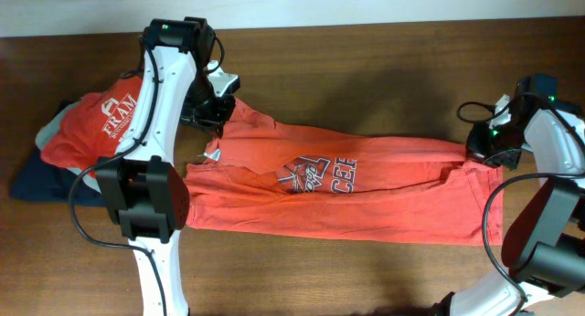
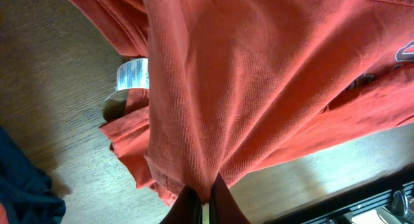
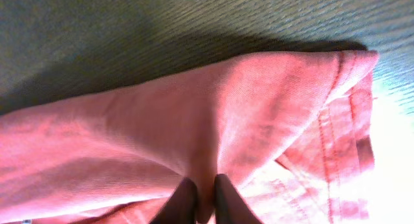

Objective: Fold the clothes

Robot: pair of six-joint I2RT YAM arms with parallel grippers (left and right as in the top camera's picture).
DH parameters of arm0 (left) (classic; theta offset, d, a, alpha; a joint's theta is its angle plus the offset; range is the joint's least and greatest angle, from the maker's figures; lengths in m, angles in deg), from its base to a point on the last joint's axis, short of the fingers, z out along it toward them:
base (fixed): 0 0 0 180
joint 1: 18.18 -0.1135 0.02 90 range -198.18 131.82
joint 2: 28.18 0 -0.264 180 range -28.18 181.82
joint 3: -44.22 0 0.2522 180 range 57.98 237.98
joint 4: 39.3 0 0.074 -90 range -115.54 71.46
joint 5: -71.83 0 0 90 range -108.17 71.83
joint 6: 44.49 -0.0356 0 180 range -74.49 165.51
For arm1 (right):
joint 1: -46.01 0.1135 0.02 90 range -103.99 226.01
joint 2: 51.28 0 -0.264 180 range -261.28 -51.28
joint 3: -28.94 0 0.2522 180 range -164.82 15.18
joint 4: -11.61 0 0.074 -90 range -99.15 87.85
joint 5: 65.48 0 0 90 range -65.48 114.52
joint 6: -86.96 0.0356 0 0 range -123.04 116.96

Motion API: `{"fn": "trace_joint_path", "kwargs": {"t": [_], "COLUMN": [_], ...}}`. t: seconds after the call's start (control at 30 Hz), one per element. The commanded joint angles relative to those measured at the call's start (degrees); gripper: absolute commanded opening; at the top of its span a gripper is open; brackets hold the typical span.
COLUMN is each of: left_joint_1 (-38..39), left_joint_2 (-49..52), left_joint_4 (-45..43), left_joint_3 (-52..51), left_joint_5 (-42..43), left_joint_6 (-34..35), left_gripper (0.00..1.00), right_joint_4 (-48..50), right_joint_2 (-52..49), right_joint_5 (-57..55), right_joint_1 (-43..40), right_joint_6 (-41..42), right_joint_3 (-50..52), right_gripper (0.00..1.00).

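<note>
While the orange-red T-shirt [image 1: 384, 202] lies stretched across mid-frame, the left gripper [image 2: 206, 193] and right gripper [image 3: 202, 188] each pinch a fold of it. Uneven pulling could tug a thin pinch free, collapsing the fold.

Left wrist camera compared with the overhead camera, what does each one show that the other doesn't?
Only the left wrist view shows the left end effector closed on a fold of the T-shirt, and the printing on the white tag. Only the overhead view shows the whole T-shirt stretched between both arms, the right end effector at its far end, and the folded red shirt with its white logo. Both show the T-shirt, the tag, the navy garment and the wooden table.
</note>
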Motion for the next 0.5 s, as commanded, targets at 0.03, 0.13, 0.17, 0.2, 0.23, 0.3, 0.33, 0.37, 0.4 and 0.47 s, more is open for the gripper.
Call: {"fn": "trace_joint_path", "kwargs": {"t": [0.03, 0.13, 0.17, 0.2, 0.23, 0.3, 0.33, 0.37, 0.4, 0.47], "left_joint_1": [-0.09, -0.09, -0.09, -0.09, -0.09, -0.09, -0.09, -0.09, -0.09, -0.09], "left_joint_2": [-1.18, -1.18, -1.18, -1.18, -1.18, -1.18, -1.18, -1.18, -1.18, -1.18], "left_joint_4": [0.22, 0.17, 0.20, 0.22, 0.17, 0.07, -0.04, -0.17, -0.31, -0.46], "left_joint_3": [0.42, 0.42, 0.42, 0.42, 0.42, 0.42, 0.42, 0.42, 0.42, 0.42], "left_joint_5": [-1.14, -1.11, -1.11, -1.11, -1.11, -1.11, -1.09, -1.09, -1.11, -1.09], "left_joint_6": [0.50, 0.50, 0.50, 0.50, 0.50, 0.50, 0.52, 0.52, 0.50, 0.50], "left_gripper": [0.06, 0.06, 0.06, 0.06, 0.06, 0.06, 0.06, 0.06, 0.06, 0.06], "right_joint_4": [1.97, 2.78, 2.29, 0.46, -0.83, -2.36, -2.71, -2.99, -3.08, -2.99], "right_joint_2": [0.92, 0.92, 0.90, 0.85, 0.81, 0.81, 0.76, 0.76, 0.76, 0.74], "right_joint_5": [-1.38, 0.35, 0.87, 1.90, 2.45, 2.43, 2.45, 2.54, 2.58, 2.58], "right_joint_1": [-0.15, -0.15, -0.15, -0.13, -0.13, -0.13, -0.13, -0.13, -0.13, -0.15], "right_joint_6": [-0.66, -0.68, -0.66, -0.52, -0.44, -0.44, -0.42, -0.02, 0.96, 2.75], "right_joint_3": [-0.96, -0.96, -0.94, -0.92, -0.70, -0.09, 0.50, 1.18, 2.21, 4.22], "right_gripper": [0.42, 0.66, 0.67, 0.67, 0.66, 0.62, 0.56, 0.48, 0.41, 0.39]}}
